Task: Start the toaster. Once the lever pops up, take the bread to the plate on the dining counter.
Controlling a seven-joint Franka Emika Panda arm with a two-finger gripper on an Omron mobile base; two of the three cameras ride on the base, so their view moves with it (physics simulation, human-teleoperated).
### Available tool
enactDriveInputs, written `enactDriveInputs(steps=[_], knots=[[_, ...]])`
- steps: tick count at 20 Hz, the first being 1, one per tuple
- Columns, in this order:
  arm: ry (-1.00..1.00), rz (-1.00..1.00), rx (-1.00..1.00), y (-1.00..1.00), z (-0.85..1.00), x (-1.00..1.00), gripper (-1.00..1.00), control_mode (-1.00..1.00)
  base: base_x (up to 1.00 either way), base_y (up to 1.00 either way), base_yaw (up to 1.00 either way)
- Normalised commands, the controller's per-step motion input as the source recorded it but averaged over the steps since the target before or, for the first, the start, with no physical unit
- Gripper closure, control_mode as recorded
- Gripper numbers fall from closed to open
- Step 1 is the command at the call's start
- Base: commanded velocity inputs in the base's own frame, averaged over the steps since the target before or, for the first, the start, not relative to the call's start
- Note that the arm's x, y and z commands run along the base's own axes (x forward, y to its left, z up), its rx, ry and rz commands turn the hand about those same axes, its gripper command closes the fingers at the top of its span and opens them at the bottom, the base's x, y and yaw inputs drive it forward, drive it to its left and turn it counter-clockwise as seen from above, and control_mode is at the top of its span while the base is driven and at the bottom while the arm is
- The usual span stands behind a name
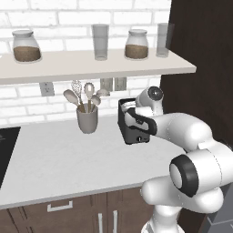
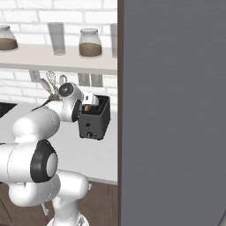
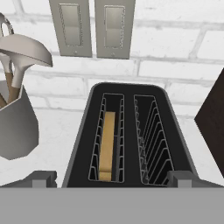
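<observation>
Here, the white counter (image 1: 59, 159) spans the lower half of the left base view, backed by a white brick wall (image 1: 27, 98) and topped by a shelf (image 1: 91, 66) carrying two jars (image 1: 26, 45) and two glasses (image 1: 100, 42). In the right base view a tall grey panel (image 2: 172, 110) occupies the right half of the frame. The robot arm (image 1: 191, 136) rises from the lower right of the left base view and reaches toward frame centre. The toaster (image 1: 133, 123) stands at the centre of the left base view, just right of the grey utensil cup (image 1: 87, 119); its knobbed narrow face (image 2: 90, 131) points toward the camera, so its long axis runs from the viewer toward the wall. In the hand view the two slots run bottom to top, toward two light switches (image 3: 92, 27) at upper centre. The bread (image 3: 106, 144) stands on edge in the left slot, sunk low, its long edge parallel to the slot. The gripper (image 3: 112, 179) hovers above the toaster's near end, fingertips (image 3: 43, 178) spread wide at the bottom corners, holding nothing.
</observation>
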Motion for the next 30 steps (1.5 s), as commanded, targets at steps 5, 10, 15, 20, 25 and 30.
enactDriveInputs(steps=[5,10,15,20,25,30], knots=[[0.0,0.0,0.0,0.0,0.0,0.0,-1.0,-1.0,0.0,0.0,0.0],[0.0,0.0,0.0,0.0,0.0,0.0,-1.0,-1.0,0.0,0.0,0.0],[0.0,0.0,0.0,0.0,0.0,0.0,-1.0,-1.0,0.0,0.0,0.0],[0.0,0.0,0.0,0.0,0.0,0.0,-1.0,-1.0,0.0,0.0,0.0],[0.0,0.0,0.0,0.0,0.0,0.0,-1.0,-1.0,0.0,0.0,0.0],[0.0,0.0,0.0,0.0,0.0,0.0,-1.0,-1.0,0.0,0.0,0.0]])
